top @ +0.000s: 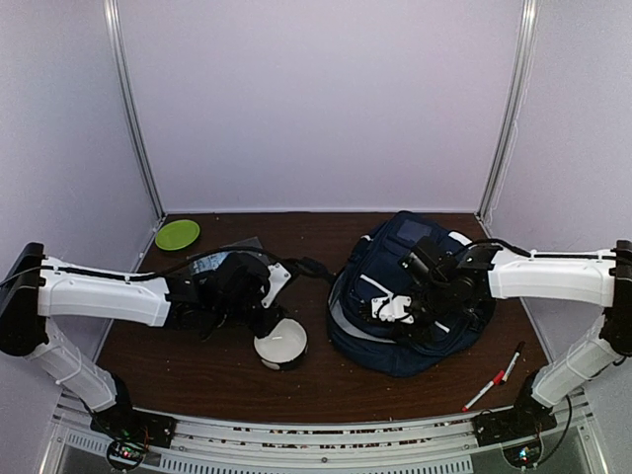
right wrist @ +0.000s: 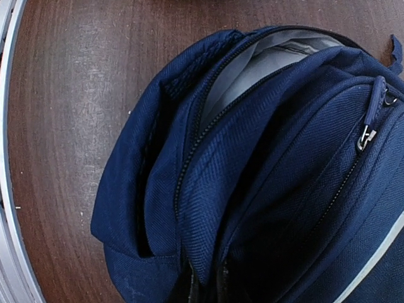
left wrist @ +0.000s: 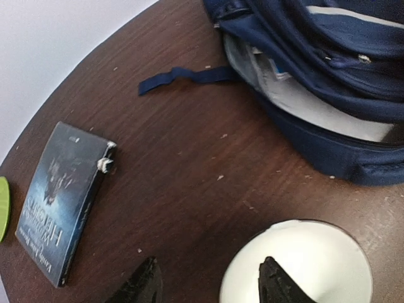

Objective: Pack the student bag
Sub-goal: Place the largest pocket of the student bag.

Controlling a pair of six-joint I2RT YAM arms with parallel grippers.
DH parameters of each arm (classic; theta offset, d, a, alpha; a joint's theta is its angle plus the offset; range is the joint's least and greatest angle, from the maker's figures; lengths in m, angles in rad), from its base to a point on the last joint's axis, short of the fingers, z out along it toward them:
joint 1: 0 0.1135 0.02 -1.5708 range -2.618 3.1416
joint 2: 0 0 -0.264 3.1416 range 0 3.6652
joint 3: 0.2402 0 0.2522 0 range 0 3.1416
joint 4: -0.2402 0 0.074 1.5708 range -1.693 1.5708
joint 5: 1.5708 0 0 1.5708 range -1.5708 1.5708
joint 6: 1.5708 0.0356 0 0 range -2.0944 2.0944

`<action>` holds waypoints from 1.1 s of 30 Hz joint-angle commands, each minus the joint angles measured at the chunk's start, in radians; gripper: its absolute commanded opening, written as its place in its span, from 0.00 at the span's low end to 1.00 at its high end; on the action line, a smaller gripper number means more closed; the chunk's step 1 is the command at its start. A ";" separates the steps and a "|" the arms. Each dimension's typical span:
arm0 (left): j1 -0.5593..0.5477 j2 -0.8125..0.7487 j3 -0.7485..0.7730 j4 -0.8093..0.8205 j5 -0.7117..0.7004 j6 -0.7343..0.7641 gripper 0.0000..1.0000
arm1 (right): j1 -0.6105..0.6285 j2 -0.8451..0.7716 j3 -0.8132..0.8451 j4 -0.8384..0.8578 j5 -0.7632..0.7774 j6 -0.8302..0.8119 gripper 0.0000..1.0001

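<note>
Nearest, by the right arm's base: two pens (top: pixel 484 393) flat on the desk (top: pixel 217 380), not yet packed.

A little further in, left of centre: white bowl (top: pixel 280 344), upright, apart from the backpack. Left jaws spread just above it, one fingertip (left wrist: pixel 273 287) over the bowl's rim, the other over bare wood, gripping nothing.

Right of centre: navy backpack (top: pixel 405 296) lying on the desk, main zip open, pale lining showing. Right jaws pressed nearly together at its mouth, pinching a fold of blue fabric beside the zip, seemingly to hold the opening up.

Further back on the left: dark paperback (left wrist: pixel 60 202) flat on the desk, well apart from the backpack. Beyond it, near the far corner: green plate (top: pixel 178 234).

Step in hand, by the look of it: choosing a loose item while keeping the mouth open, with nothing going in at present.

Needed next: closing on one item, most likely the bowl directly under the left jaws. Then lifting clear, carrying across to the gap by the zip, and keeping the right pinch firm against a sagging flap.
</note>
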 commanded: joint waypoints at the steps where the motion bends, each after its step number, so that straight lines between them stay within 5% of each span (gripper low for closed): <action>1: 0.126 -0.056 0.002 -0.046 -0.055 -0.056 0.58 | 0.020 0.058 0.005 0.035 -0.031 -0.010 0.17; 4: 0.232 -0.070 0.029 -0.052 -0.027 -0.073 0.62 | 0.022 0.056 0.036 -0.020 -0.075 -0.008 0.36; 8: 0.304 -0.054 0.084 -0.044 -0.100 -0.058 0.91 | 0.020 -0.012 0.059 -0.055 -0.136 0.036 0.53; 10: 0.373 -0.003 0.148 -0.079 -0.073 -0.075 0.94 | 0.020 -0.052 0.052 -0.033 -0.154 0.067 0.59; 19: 0.632 0.313 0.527 -0.257 0.138 -0.199 0.94 | 0.023 -0.034 0.096 -0.013 -0.264 0.165 0.64; 33: 0.788 0.737 0.957 -0.365 0.359 -0.200 0.98 | 0.023 -0.081 0.036 0.053 -0.234 0.173 0.68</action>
